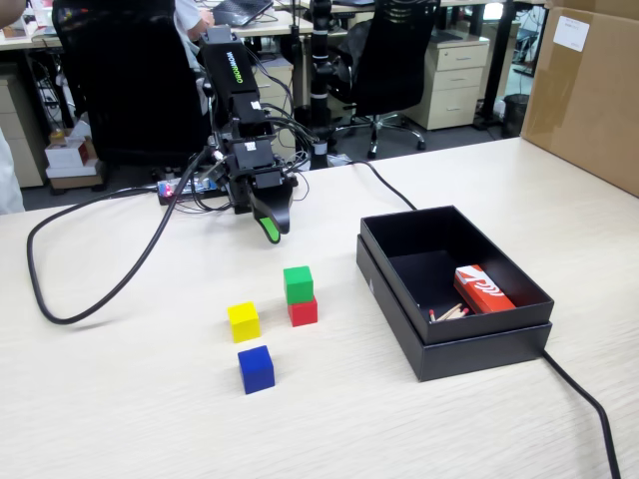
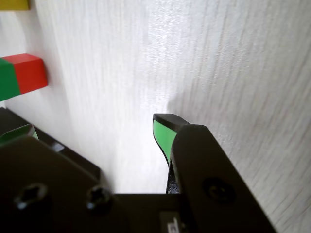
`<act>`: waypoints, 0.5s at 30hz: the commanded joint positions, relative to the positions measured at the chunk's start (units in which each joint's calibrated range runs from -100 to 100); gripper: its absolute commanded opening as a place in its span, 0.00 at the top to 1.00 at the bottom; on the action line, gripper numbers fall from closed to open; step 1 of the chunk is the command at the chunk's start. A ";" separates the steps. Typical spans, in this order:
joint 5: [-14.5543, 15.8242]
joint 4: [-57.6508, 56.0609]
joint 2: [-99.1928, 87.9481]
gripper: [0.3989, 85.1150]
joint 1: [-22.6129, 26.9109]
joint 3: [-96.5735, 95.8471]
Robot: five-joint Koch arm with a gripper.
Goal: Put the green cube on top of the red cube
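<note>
Fixed view: green cube (image 1: 298, 283) sits on top of red cube (image 1: 303, 311), slightly skewed toward the far side, roughly mid-table. Yellow cube (image 1: 244, 321) is just beside the stack on its left, not touching. Blue cube (image 1: 256, 368) is nearer the front edge, apart from the others. Gripper (image 1: 271, 231) hangs above the table (image 1: 130, 399) behind the stack, toward the far edge, clear of all cubes, holding nothing. Only one green-tipped finger is clearly readable here, so the jaw gap can't be told from this view. Black open box (image 1: 519, 339) sits toward the right edge; inside it are a red-orange carton with white marking (image 1: 482, 289) and a few matchsticks (image 1: 448, 312). A black cable (image 1: 95, 289) loops across the left part of the table; another runs off the front right corner. A cardboard box (image 1: 589, 90) stands at the far right corner.

Wrist view: gripper (image 2: 92, 128) jaws are spread, bare tabletop visible between the two green fingertips (image 2: 163, 136), nothing pinched. At the left edge of the picture are the green cube (image 2: 8, 80) and red cube (image 2: 30, 73), touching, well clear of the fingers. A sliver of the yellow cube (image 2: 13, 4) shows in the top left corner.
</note>
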 commanded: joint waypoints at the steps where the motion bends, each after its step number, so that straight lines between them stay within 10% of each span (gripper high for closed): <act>1: -0.10 4.65 -3.25 0.44 -0.15 -1.62; 15: -3.32 22.10 -6.70 0.42 -1.61 -20.66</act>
